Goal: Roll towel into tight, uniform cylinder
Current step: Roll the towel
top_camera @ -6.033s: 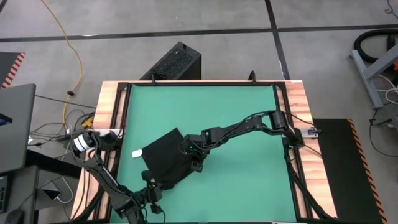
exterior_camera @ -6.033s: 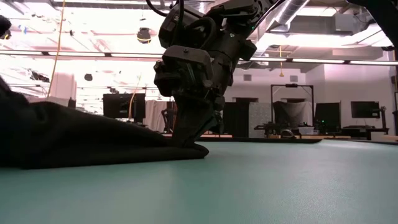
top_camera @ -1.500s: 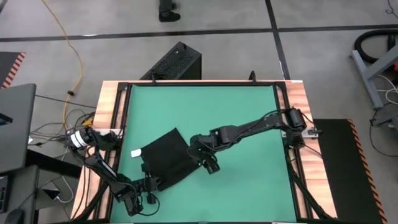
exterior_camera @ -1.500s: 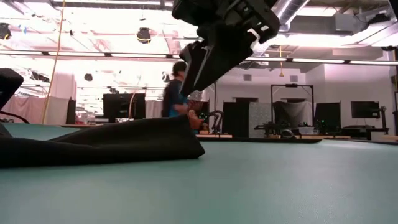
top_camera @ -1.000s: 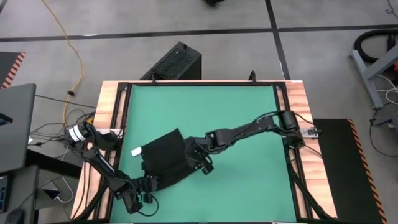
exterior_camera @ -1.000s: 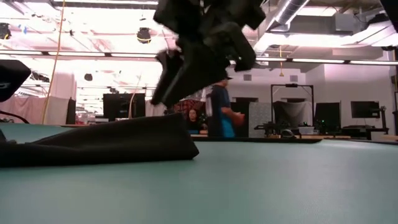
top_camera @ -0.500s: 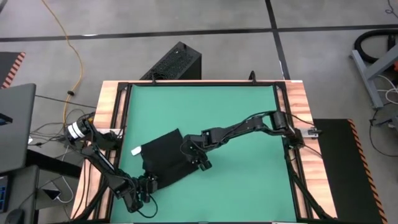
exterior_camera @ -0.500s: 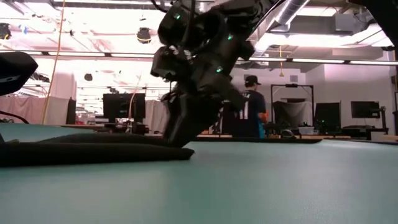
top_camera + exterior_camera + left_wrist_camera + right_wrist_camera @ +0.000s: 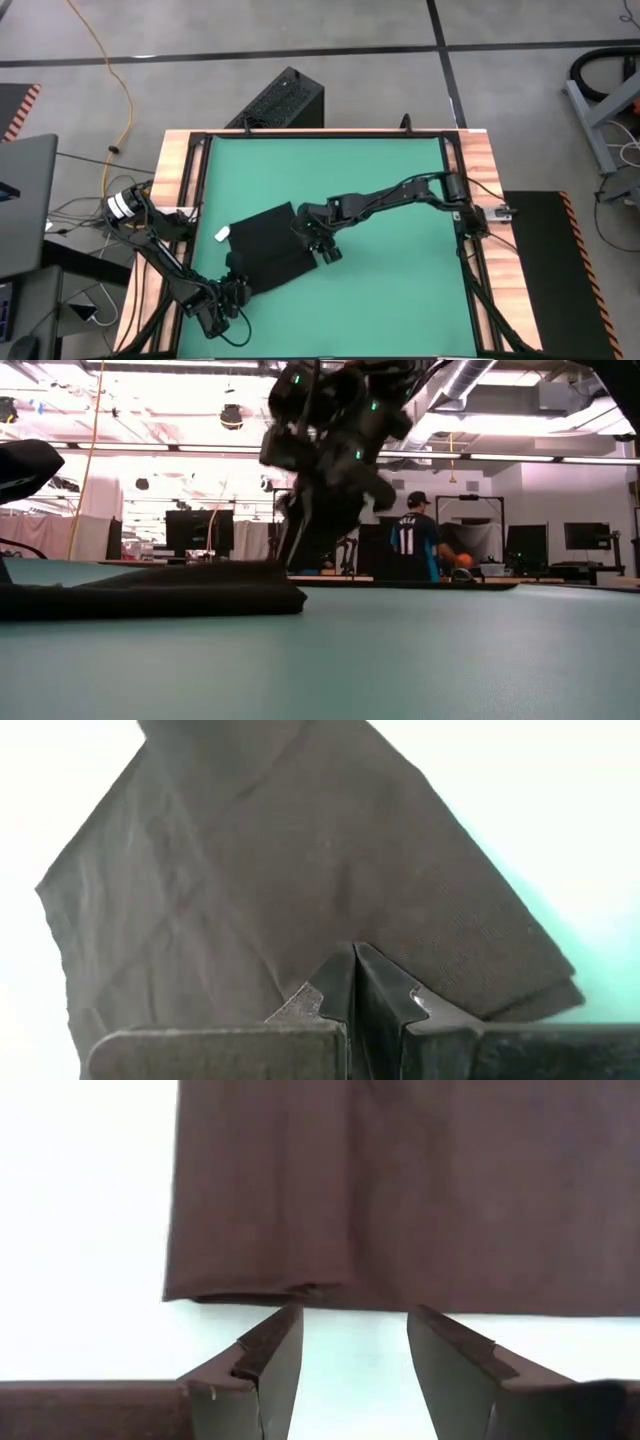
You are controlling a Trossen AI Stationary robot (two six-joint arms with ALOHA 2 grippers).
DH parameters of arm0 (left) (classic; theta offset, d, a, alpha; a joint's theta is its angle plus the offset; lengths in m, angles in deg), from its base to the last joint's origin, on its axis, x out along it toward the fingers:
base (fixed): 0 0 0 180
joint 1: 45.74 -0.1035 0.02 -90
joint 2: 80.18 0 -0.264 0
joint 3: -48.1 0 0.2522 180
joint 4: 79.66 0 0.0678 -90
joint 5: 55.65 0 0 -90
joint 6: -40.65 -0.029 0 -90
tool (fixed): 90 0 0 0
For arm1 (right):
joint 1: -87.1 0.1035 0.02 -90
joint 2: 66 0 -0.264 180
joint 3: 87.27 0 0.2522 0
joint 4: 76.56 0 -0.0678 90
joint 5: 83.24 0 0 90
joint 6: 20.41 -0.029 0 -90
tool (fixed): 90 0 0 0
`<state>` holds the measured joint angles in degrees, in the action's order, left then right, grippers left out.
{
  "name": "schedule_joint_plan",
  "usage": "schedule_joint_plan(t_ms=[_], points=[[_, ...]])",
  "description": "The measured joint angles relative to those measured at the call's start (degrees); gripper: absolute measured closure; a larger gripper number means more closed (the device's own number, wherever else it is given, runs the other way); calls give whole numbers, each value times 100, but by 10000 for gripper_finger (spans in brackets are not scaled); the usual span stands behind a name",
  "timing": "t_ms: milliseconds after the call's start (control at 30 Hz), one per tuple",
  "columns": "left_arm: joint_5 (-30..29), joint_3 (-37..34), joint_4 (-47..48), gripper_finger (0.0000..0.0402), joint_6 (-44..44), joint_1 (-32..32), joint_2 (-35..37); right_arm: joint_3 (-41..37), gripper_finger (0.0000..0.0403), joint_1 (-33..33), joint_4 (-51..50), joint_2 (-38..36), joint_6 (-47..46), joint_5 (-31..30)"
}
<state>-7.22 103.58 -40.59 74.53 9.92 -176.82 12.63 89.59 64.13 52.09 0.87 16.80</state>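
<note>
**Towel folded flat on the mat, right gripper poised at its edge**

The left gripper [image 9: 232,297] sits at the near-left corner of the towel [image 9: 262,246], close to the counter's [image 9: 170,190] front edge. In its wrist view its fingers [image 9: 352,992] are pressed together with dark cloth filling the picture right up to them; whether a fold is pinched between the tips cannot be told.

The towel lies on the green mat [image 9: 390,190], left of the mat's centre and turned at a slant, its small white tag [image 9: 222,233] at the towel's far-left edge. From the low view it is a low, flat, layered slab [image 9: 150,598] with a rounded fold at one end, not yet a cylinder; the rolling seems barely begun.

The right gripper [image 9: 318,240] hangs at the towel's right edge. Its wrist view shows the fingers [image 9: 268,1352] spread apart and empty, with bare mat between them and the towel's straight folded edge [image 9: 400,1200] lying just beyond the tips, running crosswise to the gripper's reach. In the low view it stands just above the cloth's end.

The relation that matters: the towel's edge lies directly ahead of the right gripper and square to it, so that arm is the better placed to take the edge and turn it over toward the left gripper, which could anchor the opposite corner.

Behind the counter, a person [image 9: 413,545] stands in the room.
</note>
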Motion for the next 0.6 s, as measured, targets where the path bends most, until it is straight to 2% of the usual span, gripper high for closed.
schedule_joint_plan(t_ms=[133, 267, 467, 600], points=[[36, 3, 224, 401, -424, -73, 2, 14, 201, 3, -146, -205, -9, 73], [-31, 3, 303, 401, -437, -169, 2, 12, 201, 7, -239, -223, -70, 212], [-71, 3, 341, 401, -568, -170, 2, 10, 201, 66, 334, -364, -82, 1658], [-82, -46, 353, 401, -550, -170, 3, 12, 201, 181, 611, -468, 106, 1816]])
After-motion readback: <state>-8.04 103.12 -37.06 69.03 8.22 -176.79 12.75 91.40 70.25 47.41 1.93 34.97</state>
